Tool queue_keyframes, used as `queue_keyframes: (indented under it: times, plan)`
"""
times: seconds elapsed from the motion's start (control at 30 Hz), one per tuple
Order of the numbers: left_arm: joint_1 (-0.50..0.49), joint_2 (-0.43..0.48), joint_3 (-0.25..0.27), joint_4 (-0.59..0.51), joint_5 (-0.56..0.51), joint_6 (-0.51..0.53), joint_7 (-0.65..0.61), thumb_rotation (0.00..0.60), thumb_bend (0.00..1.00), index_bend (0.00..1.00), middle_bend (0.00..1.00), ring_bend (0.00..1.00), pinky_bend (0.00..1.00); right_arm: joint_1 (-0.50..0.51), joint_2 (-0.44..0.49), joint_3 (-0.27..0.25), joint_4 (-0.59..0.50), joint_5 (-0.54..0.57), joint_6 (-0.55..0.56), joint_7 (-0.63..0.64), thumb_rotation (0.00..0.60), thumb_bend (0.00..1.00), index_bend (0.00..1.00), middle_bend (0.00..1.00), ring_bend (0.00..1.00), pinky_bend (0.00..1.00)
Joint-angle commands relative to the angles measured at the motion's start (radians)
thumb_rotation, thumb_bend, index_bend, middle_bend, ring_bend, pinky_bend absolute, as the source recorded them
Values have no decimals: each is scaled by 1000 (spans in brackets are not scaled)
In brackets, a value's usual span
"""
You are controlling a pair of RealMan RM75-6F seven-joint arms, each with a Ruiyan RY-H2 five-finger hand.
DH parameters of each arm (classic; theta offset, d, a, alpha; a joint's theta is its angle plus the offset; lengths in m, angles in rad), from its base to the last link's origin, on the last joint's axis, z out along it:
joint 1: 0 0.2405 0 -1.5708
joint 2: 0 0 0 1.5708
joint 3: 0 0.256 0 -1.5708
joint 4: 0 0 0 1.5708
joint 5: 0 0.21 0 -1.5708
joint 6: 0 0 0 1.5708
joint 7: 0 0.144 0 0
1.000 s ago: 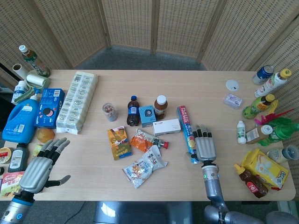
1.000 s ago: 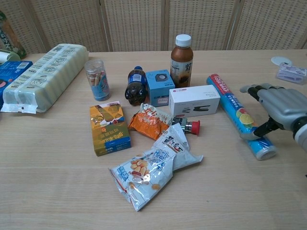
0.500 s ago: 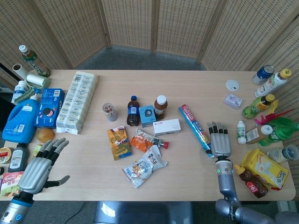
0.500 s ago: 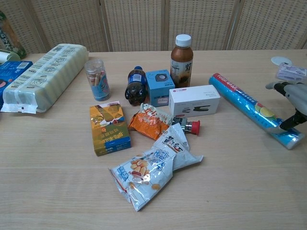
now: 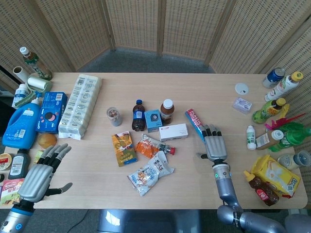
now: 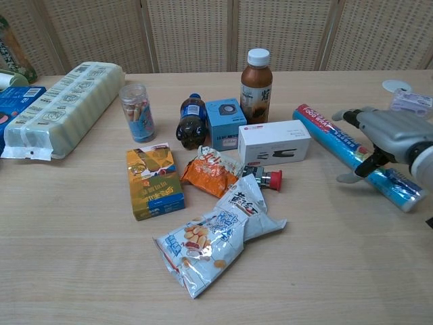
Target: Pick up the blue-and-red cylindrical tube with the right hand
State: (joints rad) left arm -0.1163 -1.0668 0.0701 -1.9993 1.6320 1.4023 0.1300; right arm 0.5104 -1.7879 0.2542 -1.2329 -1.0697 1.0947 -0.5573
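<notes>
The blue-and-red tube (image 6: 335, 143) lies flat on the table, running from beside the white box toward the near right; only its far end (image 5: 193, 118) shows in the head view. My right hand (image 6: 383, 131) lies over the tube's middle with fingers extended. Its thumb comes down to the table on the tube's left side. The tube's near end sticks out past the hand. In the head view the right hand (image 5: 214, 146) covers most of the tube. My left hand (image 5: 41, 173) hovers open at the near left corner, holding nothing.
Just left of the tube sit a white box (image 6: 274, 143), a brown drink bottle (image 6: 256, 76) and snack packets (image 6: 213, 240). Bottles and a yellow bag (image 5: 278, 175) crowd the right edge. A small pouch (image 6: 410, 103) lies beyond the right hand.
The tube's near end swung to the right a second ago. Since then my right hand has moved left from beside the tube to lie over it. The left hand stays put.
</notes>
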Motion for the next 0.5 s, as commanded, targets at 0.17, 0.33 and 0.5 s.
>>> queue_keyframes:
  times: [0.17, 0.33, 0.5]
  plan:
    - [18, 13, 9, 25, 2, 21, -35, 600, 222, 52, 19, 0, 0, 73, -35, 48, 94, 72, -105, 21, 522, 7, 0, 0, 0, 0]
    - [26, 17, 10, 34, 4, 33, -49, 600, 220, 52, 18, 0, 0, 94, -28, 62, 140, 98, -144, 60, 524, 19, 0, 0, 0, 0]
    - [22, 18, 8, 32, 5, 26, -45, 600, 222, 52, 19, 0, 0, 103, -17, 76, 170, 134, -175, 96, 530, 25, 0, 0, 0, 0]
